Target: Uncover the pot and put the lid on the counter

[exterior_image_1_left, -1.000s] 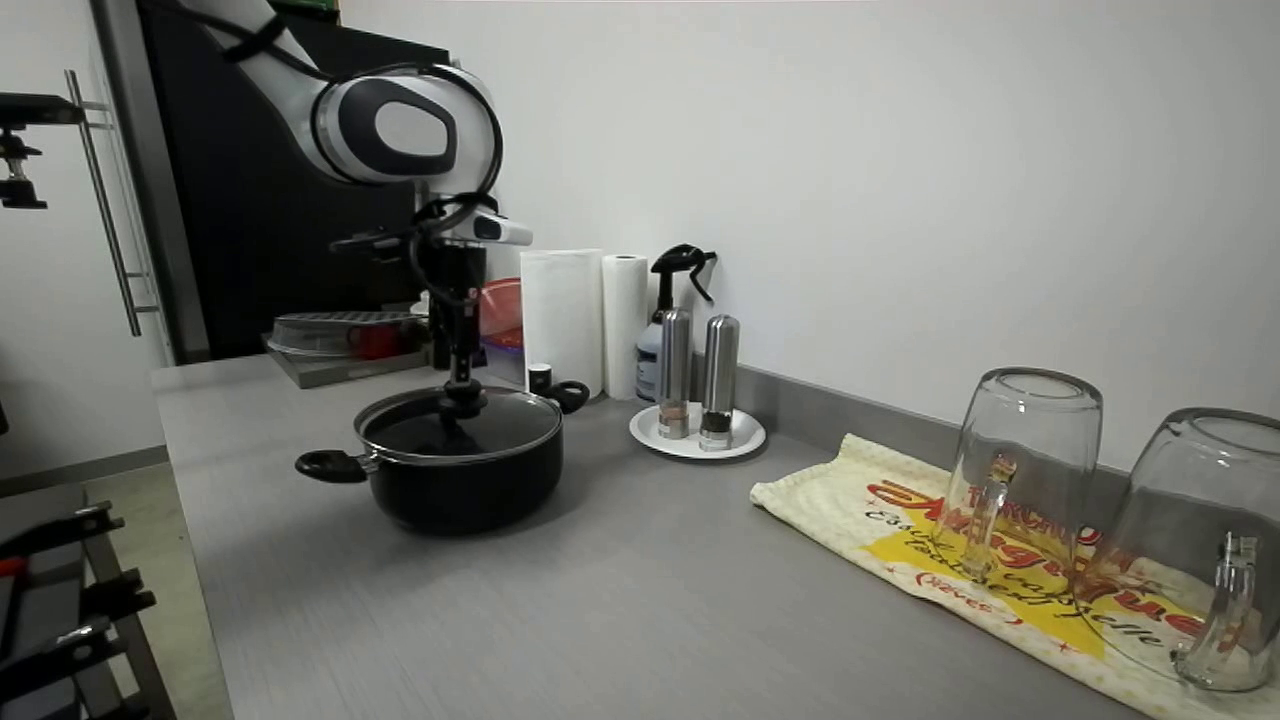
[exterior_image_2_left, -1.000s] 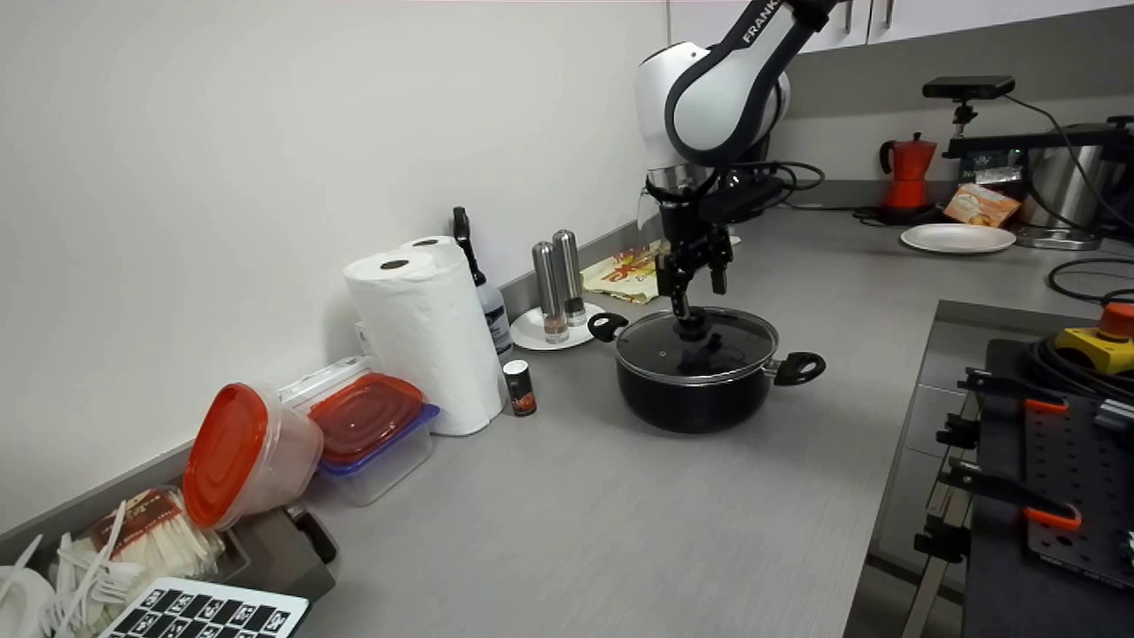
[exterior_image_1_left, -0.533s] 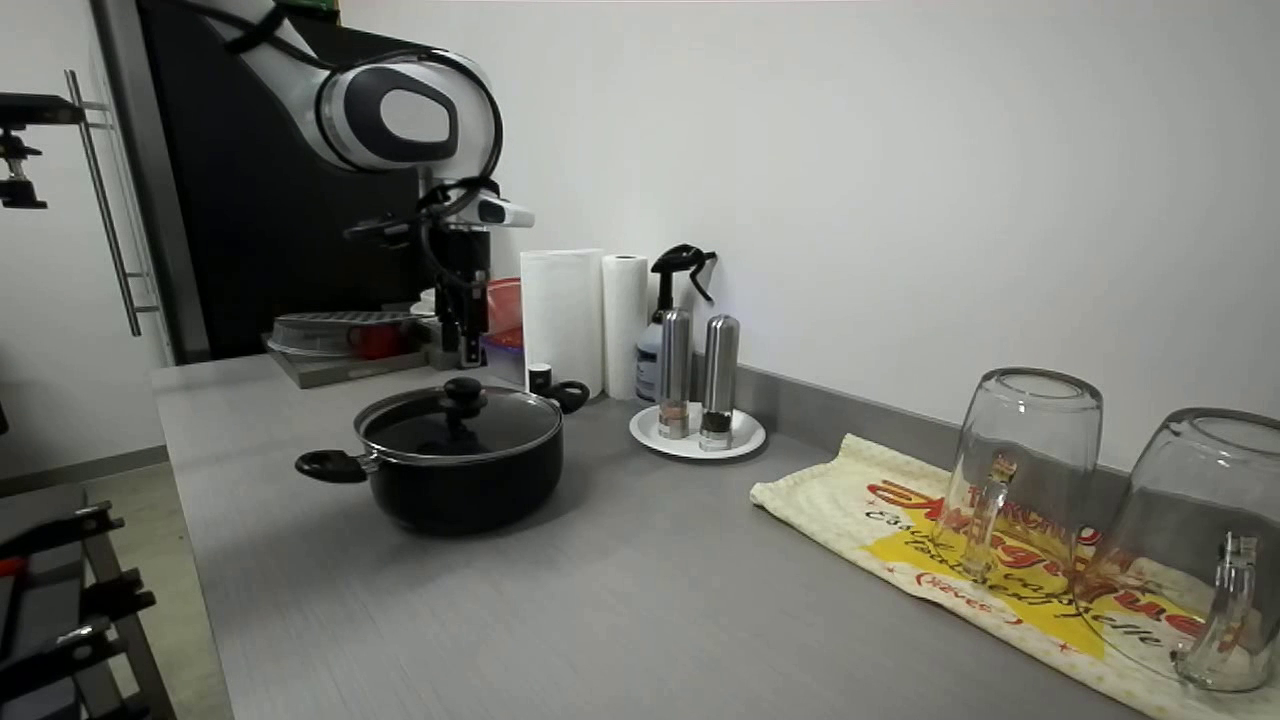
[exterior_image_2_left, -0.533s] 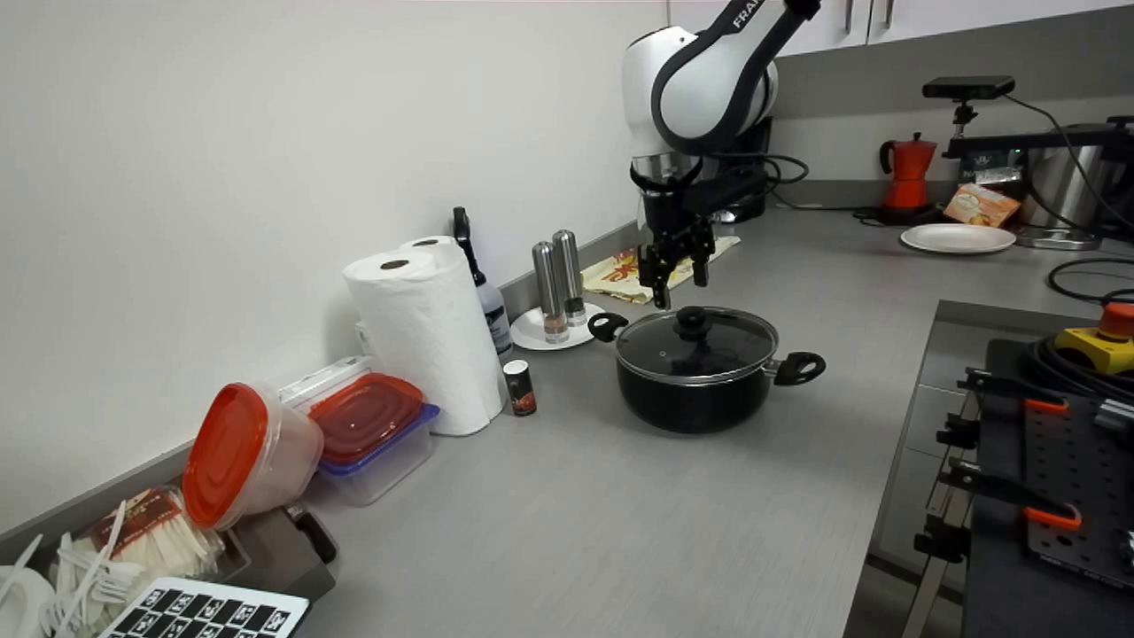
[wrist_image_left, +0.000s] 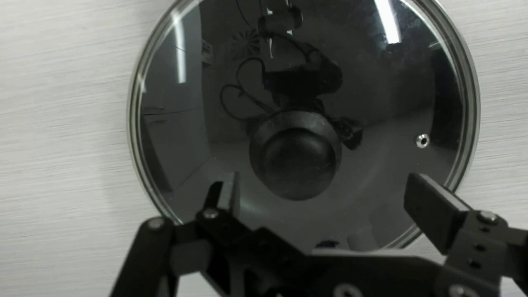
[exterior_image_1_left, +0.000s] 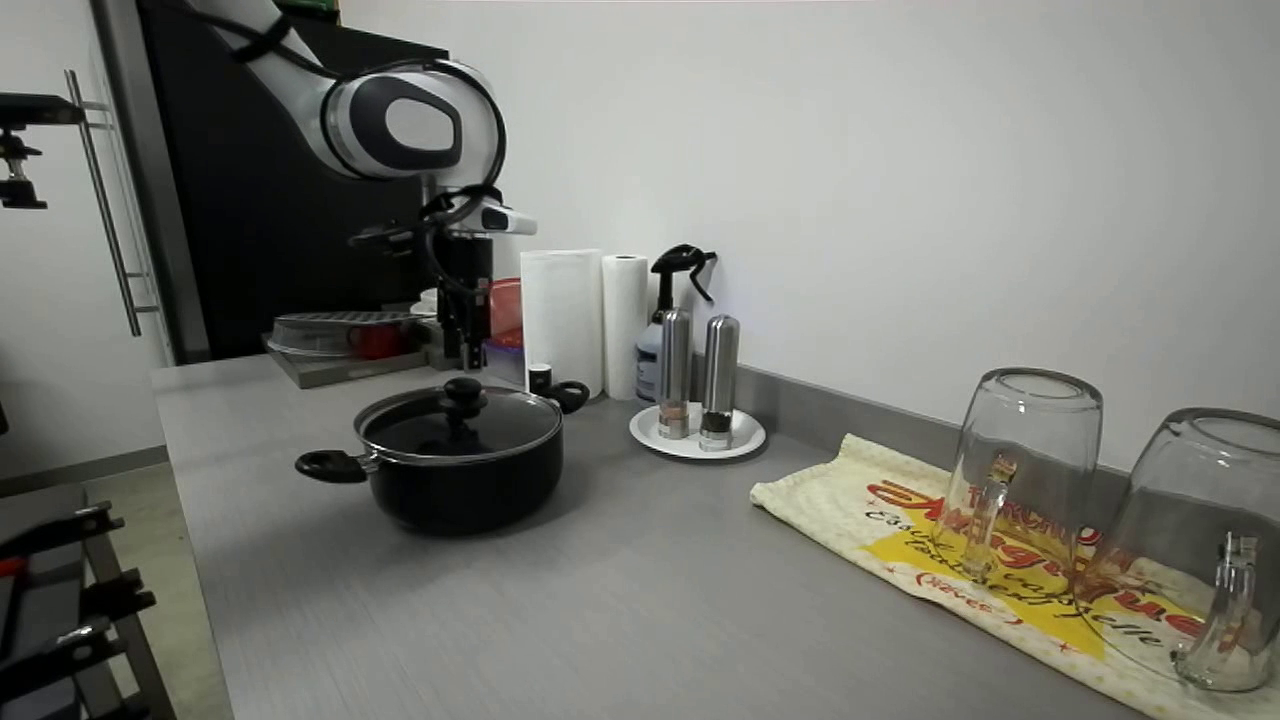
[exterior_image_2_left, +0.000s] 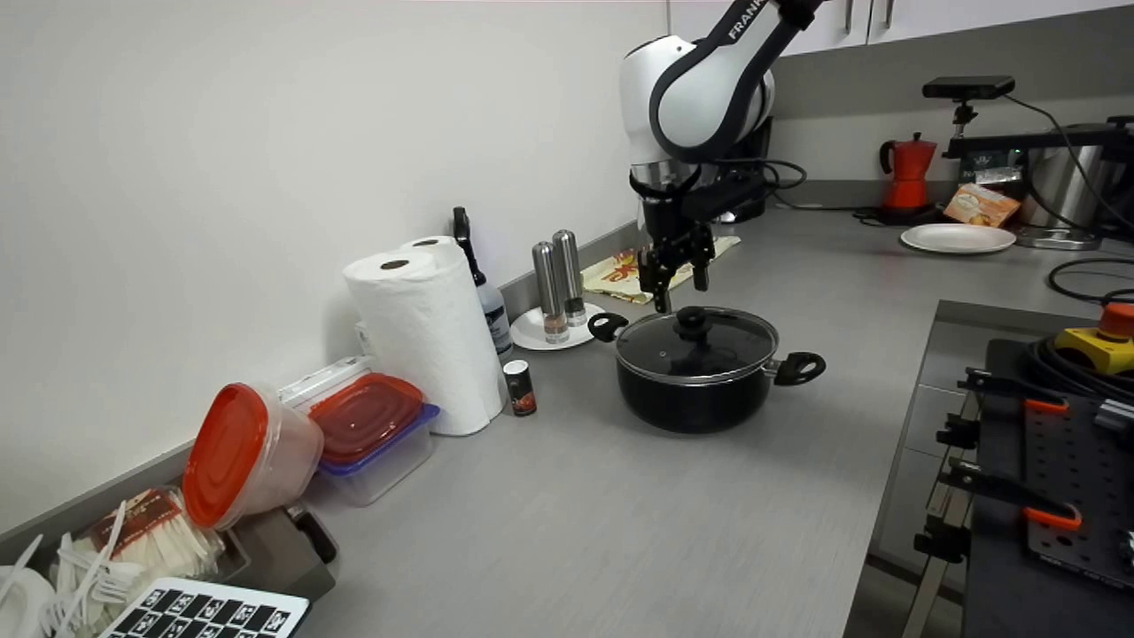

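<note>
Pot (exterior_image_2_left: 694, 409): black, round, wide and shallow, smooth-walled; stood upright on the counter (exterior_image_1_left: 560, 630), which is matte grey and finely streaked. Two short black handles (exterior_image_2_left: 799, 368) are fixed at opposite sides.

Lid (exterior_image_2_left: 709, 351): dark see-through glass, circular, bound by a bright metal rim, pierced by a small metal-ringed vent (wrist_image_left: 422, 140); seated level on the pot.

Knob (wrist_image_left: 298, 165): black, rounded, smooth; set at the lid's centre and pointed straight up.

Long axis: given by the handles and laid across the counter, one handle being turned toward the wall (exterior_image_2_left: 266, 133), the other toward the counter's free edge.

Gripper (wrist_image_left: 325, 180): black, pointed downward, its fingers spread wide apart. It is held above the lid, near the knob and separated from it by a gap. In the wrist view the knob is framed between the fingers, nearer the one at picture left.
</note>
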`<state>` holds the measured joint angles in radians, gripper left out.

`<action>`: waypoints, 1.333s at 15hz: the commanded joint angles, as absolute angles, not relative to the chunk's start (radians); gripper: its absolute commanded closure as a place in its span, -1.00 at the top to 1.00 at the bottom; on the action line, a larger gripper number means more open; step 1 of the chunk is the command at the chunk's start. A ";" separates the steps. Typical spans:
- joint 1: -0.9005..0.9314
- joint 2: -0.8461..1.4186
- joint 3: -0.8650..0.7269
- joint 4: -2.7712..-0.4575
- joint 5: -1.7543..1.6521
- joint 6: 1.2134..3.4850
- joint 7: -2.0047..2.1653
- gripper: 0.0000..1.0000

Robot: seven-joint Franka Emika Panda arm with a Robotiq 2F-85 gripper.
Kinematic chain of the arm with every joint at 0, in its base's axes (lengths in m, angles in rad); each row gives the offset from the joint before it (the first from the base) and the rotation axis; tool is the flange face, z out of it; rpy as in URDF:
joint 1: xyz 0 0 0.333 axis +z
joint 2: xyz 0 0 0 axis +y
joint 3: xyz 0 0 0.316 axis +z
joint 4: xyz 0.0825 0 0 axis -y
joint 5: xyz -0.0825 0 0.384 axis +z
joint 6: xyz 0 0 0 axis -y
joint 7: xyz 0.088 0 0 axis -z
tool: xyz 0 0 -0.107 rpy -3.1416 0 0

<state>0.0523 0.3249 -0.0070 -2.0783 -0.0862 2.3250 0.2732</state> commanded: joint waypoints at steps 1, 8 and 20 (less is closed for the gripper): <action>0.071 0.358 -0.026 -2.062 -0.114 2.334 0.297 1.00; 0.074 0.387 -0.033 -2.060 -0.114 2.334 0.292 0.45; 0.076 0.379 -0.035 -2.061 -0.110 2.326 0.292 -0.49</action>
